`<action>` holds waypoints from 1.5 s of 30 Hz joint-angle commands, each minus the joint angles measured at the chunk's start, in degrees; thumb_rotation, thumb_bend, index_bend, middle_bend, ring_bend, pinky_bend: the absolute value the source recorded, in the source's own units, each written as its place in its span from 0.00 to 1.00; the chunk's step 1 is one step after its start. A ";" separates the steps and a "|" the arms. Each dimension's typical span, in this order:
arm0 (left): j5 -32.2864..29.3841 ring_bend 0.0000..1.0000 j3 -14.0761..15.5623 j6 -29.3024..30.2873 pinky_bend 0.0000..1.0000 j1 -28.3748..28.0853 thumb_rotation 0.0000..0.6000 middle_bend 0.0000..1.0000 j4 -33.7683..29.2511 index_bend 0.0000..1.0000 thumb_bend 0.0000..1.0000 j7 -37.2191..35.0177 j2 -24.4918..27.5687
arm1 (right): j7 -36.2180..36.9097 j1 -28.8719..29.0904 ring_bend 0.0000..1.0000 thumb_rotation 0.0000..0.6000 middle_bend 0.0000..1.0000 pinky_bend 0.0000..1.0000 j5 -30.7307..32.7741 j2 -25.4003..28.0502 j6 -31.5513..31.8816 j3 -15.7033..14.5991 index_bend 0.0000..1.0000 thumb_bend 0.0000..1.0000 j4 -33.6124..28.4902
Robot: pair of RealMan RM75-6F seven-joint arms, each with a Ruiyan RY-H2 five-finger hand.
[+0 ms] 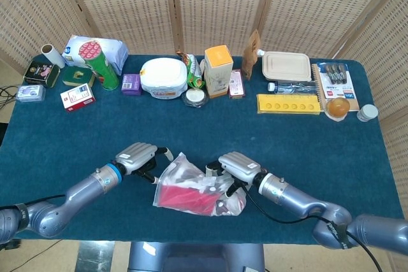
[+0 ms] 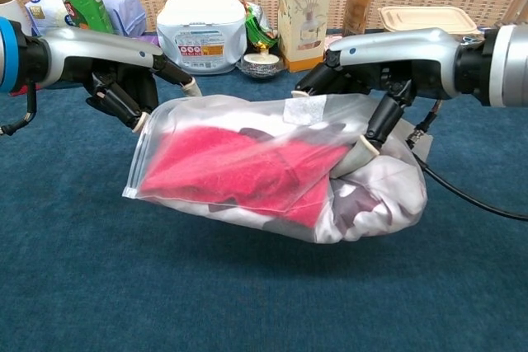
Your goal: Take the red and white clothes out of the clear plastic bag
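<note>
Where woven screens (image 1: 210, 4) stand, blue-clothed table (image 1: 191, 125), household clutter along back.

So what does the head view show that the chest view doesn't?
Only the head view shows the yellow tray, the orange cup and the red and white box at the table's far edges. Both views show the right hand's fingers pressing into the bag's side. Both show the clear plastic bag with the red and white clothes inside, the left hand at its open end and the right hand gripping it.
</note>
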 commanded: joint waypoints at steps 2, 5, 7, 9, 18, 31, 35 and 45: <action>1.32 0.92 -0.07 -0.33 0.92 -0.13 0.70 0.95 0.50 0.30 0.25 -1.50 -1.24 | 0.66 0.40 0.83 1.00 0.66 0.67 -0.17 -0.22 -0.22 0.16 0.60 0.28 0.04; 2.39 0.92 0.01 -0.34 0.92 -0.16 0.70 0.95 1.10 0.30 0.25 -2.35 -2.19 | 1.34 0.56 0.83 1.00 0.66 0.67 -0.32 -0.33 -0.26 0.15 0.60 0.28 -0.02; 3.08 0.92 0.14 0.00 0.92 -0.14 0.69 0.95 1.72 0.31 0.25 -2.61 -2.92 | 1.83 0.66 0.83 1.00 0.66 0.67 -0.51 -0.41 -0.25 0.12 0.60 0.28 -0.08; 3.71 0.92 0.11 0.89 0.92 0.08 0.69 0.95 2.45 0.36 0.27 -3.01 -3.95 | 2.41 0.77 0.84 1.00 0.66 0.68 -0.75 -0.49 -0.21 0.09 0.60 0.28 -0.25; 4.80 0.92 0.08 4.65 0.92 1.01 0.90 0.96 5.55 0.61 0.42 -4.43 -7.71 | 5.61 1.04 0.84 1.00 0.66 0.68 -1.45 -0.13 0.20 -0.04 0.60 0.28 -0.29; 5.99 0.93 -0.26 6.42 0.92 2.78 1.00 0.98 5.28 0.68 0.44 -8.41 -6.60 | 9.92 0.86 0.84 1.00 0.66 0.68 -1.50 0.32 0.98 -0.41 0.61 0.28 1.89; 6.65 0.93 -0.28 6.63 0.92 3.07 1.00 0.98 5.14 0.68 0.44 -9.07 -6.03 | 10.66 0.77 0.84 1.00 0.66 0.68 -1.86 0.56 1.43 -0.53 0.60 0.28 2.18; 8.23 0.93 0.07 7.26 0.92 4.54 1.00 0.98 4.43 0.68 0.43 -11.22 -3.48 | 11.05 0.08 0.84 1.00 0.66 0.68 -1.38 1.13 2.00 -1.01 0.61 0.28 4.09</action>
